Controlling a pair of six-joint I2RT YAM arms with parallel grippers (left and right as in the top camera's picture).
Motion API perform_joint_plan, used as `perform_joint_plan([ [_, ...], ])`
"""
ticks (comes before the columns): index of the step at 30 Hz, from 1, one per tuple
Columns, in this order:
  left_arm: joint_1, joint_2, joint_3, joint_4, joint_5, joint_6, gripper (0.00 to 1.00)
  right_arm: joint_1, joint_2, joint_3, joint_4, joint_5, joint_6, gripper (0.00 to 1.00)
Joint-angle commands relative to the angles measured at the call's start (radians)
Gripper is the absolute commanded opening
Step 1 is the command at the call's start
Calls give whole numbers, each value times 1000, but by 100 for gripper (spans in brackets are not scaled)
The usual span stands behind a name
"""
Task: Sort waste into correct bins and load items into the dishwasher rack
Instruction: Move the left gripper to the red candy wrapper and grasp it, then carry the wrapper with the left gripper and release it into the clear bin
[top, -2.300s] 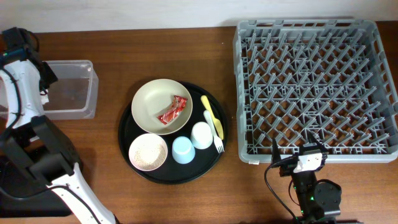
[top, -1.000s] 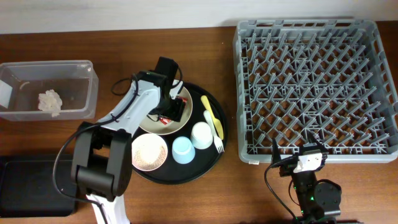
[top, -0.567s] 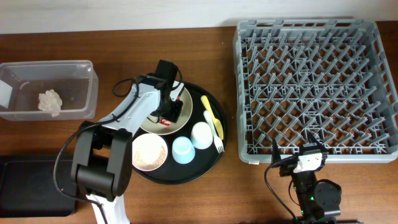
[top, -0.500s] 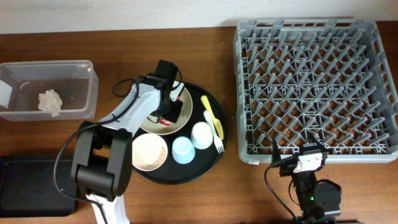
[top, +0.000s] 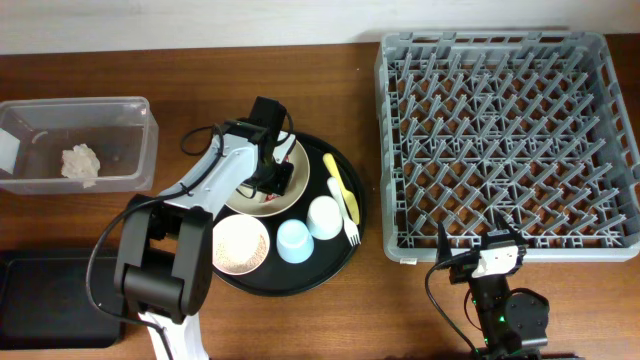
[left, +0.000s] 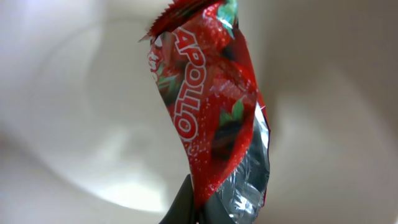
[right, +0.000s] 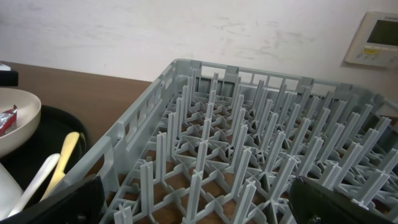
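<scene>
Here the single red snack wrapper (left: 208, 118) is found in the cream bowl (left: 323, 124), left of the middle of the table (top: 180, 70), held by the left gripper (top: 272, 178), its long axis running away from the jaws. The right gripper (right: 193, 202), spread at the near edge, is far off; counted are one tissue (top: 80, 165), one clear tub (top: 150, 140), one black bin (top: 40, 290), one pink bowl (top: 238, 244), one blue cup (top: 294, 240), one white cup (top: 324, 216), one fork (top: 342, 190).

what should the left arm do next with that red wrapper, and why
Probably raise the left end effector straight up a little: the red wrapper is pinched between its dark fingers, low inside the cream bowl, so a short lift would show whether the grip holds.
</scene>
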Motion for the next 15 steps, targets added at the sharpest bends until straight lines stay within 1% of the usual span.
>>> perform_joint_plan([
  [1,0,9,23,1,-14,3,1,-6,-5,-5,-5,-10,7,98],
  [4,0,-30,95,-36,-64,3,1,-6,-5,-5,-5,-10,7,98],
  [9,26,-187,217,-138,-284,-18,1,-6,-5,-5,-5,-10,7,98],
  [11,76,-268,229,-137,-351,-43,1,-6,-5,-5,-5,-10,7,98],
  [12,116,-304,230,-138,-354,-46,1,-6,-5,-5,-5,-10,7,98],
  [13,170,-336,230,-138,-354,-83,1,-6,-5,-5,-5,-9,7,98],
  [15,273,-365,230,-136,-354,-112,1,-6,-5,-5,-5,-10,7,98],
])
